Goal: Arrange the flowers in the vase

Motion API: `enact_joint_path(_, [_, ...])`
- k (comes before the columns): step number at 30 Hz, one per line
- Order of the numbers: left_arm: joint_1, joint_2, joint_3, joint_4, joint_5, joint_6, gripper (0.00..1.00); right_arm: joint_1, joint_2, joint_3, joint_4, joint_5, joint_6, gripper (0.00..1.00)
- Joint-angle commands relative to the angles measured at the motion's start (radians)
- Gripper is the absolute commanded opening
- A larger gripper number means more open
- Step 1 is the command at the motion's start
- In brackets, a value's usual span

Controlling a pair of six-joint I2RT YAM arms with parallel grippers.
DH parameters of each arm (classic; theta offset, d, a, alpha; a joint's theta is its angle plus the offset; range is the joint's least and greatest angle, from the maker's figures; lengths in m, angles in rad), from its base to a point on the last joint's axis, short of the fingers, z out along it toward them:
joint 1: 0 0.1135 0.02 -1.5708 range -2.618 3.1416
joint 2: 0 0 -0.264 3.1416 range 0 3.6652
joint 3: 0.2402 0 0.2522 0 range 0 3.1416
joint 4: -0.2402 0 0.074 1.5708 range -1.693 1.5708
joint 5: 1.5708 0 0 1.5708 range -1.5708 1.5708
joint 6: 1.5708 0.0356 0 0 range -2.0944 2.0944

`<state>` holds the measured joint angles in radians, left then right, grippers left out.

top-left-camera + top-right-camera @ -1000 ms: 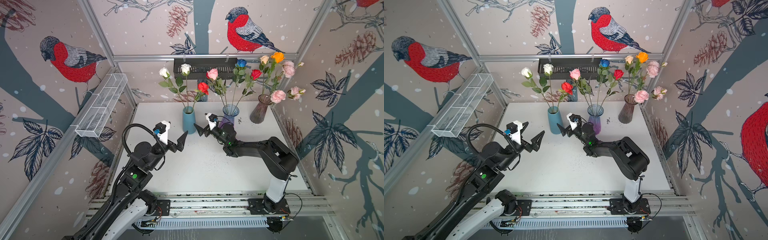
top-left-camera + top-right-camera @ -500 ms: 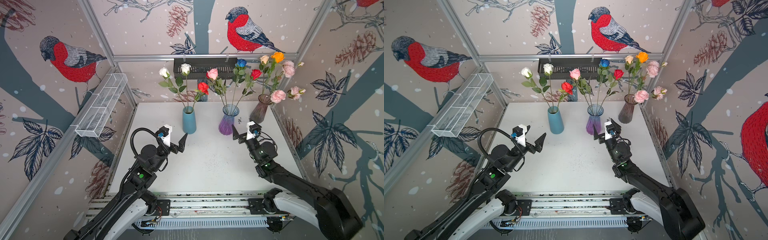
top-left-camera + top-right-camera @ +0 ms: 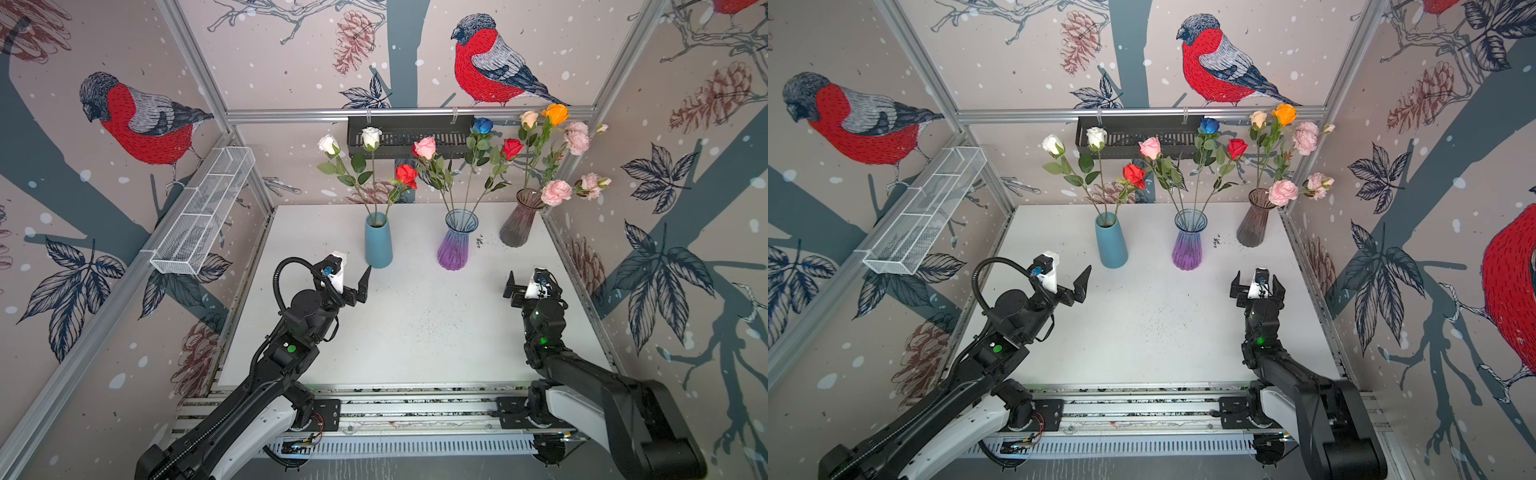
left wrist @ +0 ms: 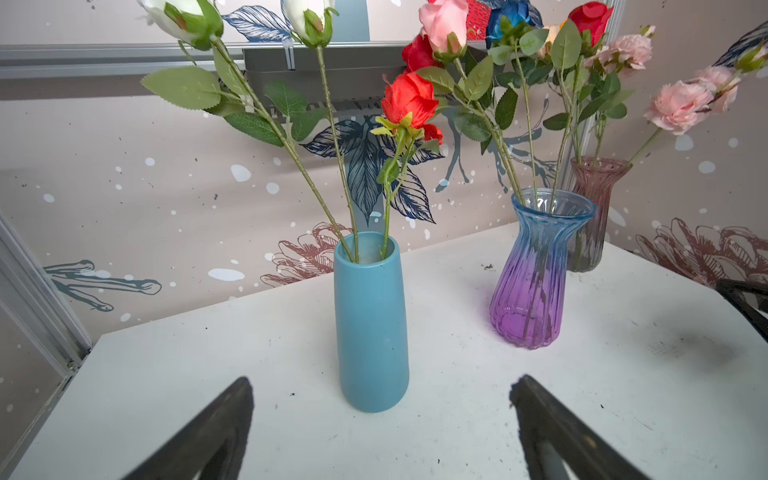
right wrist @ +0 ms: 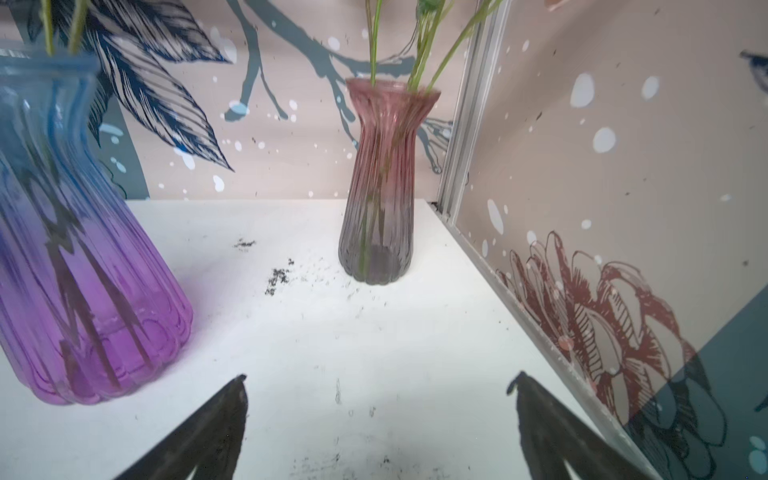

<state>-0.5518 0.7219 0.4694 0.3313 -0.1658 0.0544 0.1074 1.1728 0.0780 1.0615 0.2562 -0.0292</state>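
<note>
All the flowers stand in three vases at the back of the white table. The blue vase holds two white roses and a red rose. In the purple glass vase are pink, blue and red roses. A smoky pink vase carries cream and orange roses and pink sprays. My left gripper is open and empty just in front of the blue vase. Near the right wall my right gripper is open and empty.
A white wire basket hangs on the left wall and a black rack on the back rail. Aluminium frame posts edge the table. Black specks lie between the purple and pink vases.
My right arm has swung from beside the purple vase back to the right side of the table. My left arm has pulled back a little. Both grippers stayed open.
</note>
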Motion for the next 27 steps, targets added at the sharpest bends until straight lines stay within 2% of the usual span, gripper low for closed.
enact_joint_path(1, [0.002, 0.015, -0.009, 0.071, -0.035, 0.029, 0.97, 0.001, 0.16, -0.011, 0.314, -0.084, 0.001, 0.99])
enact_joint_path(5, [0.002, 0.037, -0.053, 0.127, -0.107, 0.077, 0.97, 0.01, 0.339, -0.014, 0.487, -0.026, 0.001, 0.99])
enact_joint_path(7, [0.003, 0.043, -0.101, 0.201, -0.17, 0.106, 0.97, 0.016, 0.375, -0.015, 0.55, -0.014, -0.008, 0.99])
enact_joint_path(10, [0.003, 0.056, -0.198, 0.372, -0.241, 0.202, 0.97, 0.015, 0.319, 0.034, 0.371, 0.022, 0.02, 0.99])
enact_joint_path(13, [0.008, 0.098, -0.294, 0.566, -0.297, 0.311, 0.97, -0.041, 0.338, 0.142, 0.185, -0.055, 0.068, 0.99])
enact_joint_path(15, [0.015, 0.133, -0.286, 0.543, -0.319, 0.324, 0.97, -0.118, 0.318, 0.149, 0.136, -0.186, 0.113, 0.99])
enact_joint_path(16, [0.015, 0.157, -0.292, 0.557, -0.328, 0.337, 0.97, -0.119, 0.324, 0.144, 0.158, -0.189, 0.11, 0.99])
enact_joint_path(19, [0.032, 0.229, -0.288, 0.593, -0.378, 0.301, 0.98, -0.1, 0.327, 0.157, 0.137, -0.151, 0.098, 0.99])
enact_joint_path(23, [0.118, 0.335, -0.286, 0.661, -0.302, 0.207, 0.98, -0.1, 0.329, 0.155, 0.14, -0.153, 0.1, 0.99])
enact_joint_path(27, [0.161, 0.485, -0.264, 0.726, -0.377, 0.156, 0.98, -0.101, 0.327, 0.155, 0.137, -0.153, 0.1, 0.99])
